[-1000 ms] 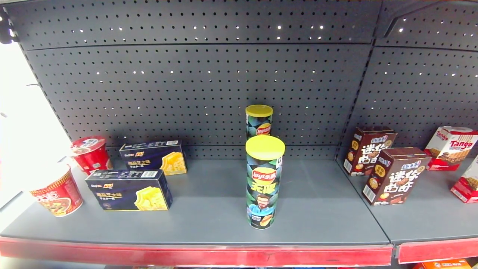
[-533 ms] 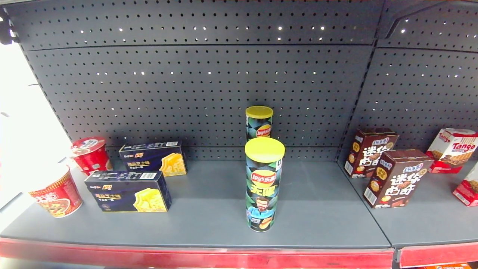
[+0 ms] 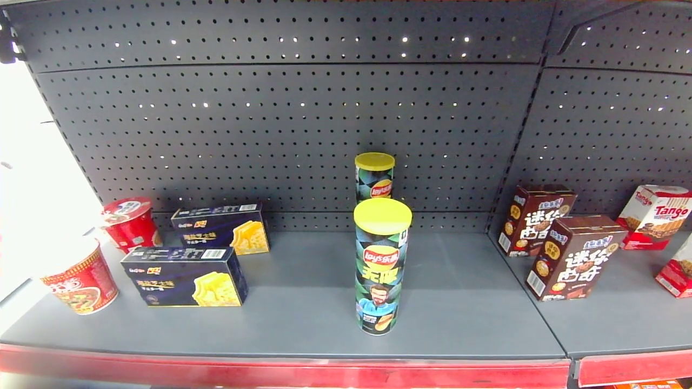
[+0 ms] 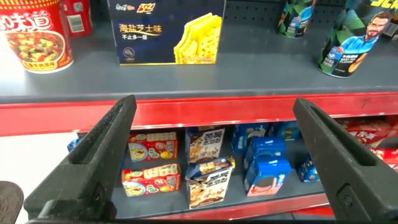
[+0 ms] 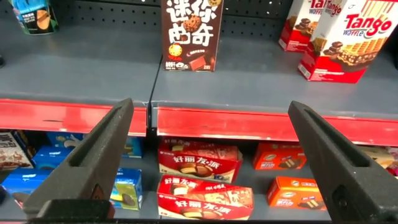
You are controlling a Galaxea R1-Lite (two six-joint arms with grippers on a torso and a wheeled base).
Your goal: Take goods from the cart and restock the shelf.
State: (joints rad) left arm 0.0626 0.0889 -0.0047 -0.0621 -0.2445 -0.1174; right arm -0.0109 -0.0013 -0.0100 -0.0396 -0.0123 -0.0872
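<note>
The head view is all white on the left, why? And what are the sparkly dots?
Head view: strong light past the left end of the shelf washes out the top of the near noodle cup; the sparkles are light coming through holes in the pegboard. Left wrist view: that cup looks evenly lit, no glare.

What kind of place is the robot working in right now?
Likely a shop aisle: pegboard-backed shelf with a red edge strip, stocked with chip cans, cracker boxes and noodle cups.
</note>
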